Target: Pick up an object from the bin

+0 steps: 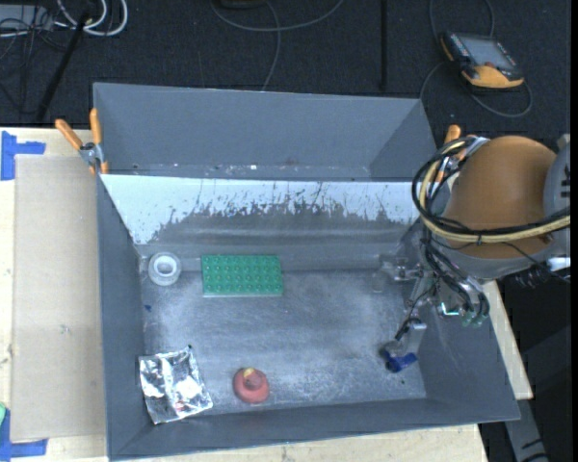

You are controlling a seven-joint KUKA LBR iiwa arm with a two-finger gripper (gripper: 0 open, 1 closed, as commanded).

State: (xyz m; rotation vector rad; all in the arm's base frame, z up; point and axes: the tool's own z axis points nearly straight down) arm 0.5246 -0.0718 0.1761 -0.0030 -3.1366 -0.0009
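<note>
Gripper [406, 343] low in the bin's [270, 152] right-hand end, close to the right wall, tip pointing down and slightly left toward the floor. Whether it stands open or closed: cannot tell, the tip is thin, dark and partly lost against the grey floor and its own shadow. Nothing can be made out as gripped.

Small blue object [399, 361] lies directly under the tip, touching it or just shy of it; contact unclear. It sits on the floor in the near right corner, near the foot of the right wall. Look: small, deep blue, irregular and lumpy, with a short stub to the right; kind not identifiable.

Orange cover [496, 195] on the wrist hangs above the bin's right rim, with looped black and yellow cables [433, 195] around it.

Rest of the bin, all well apart from the gripper:
- green studded building plate [241, 275], flat, rectangular, left of centre near the back slope.
- white ring [164, 269], roll-like, just beside the plate's left end.
- crumpled silver foil wrapper [175, 385], near left corner.
- red rounded object [251, 385], small, yellowish spot on top, right of the foil along the near wall.

Floor between the plate and the gripper is bare scuffed metal.
</note>
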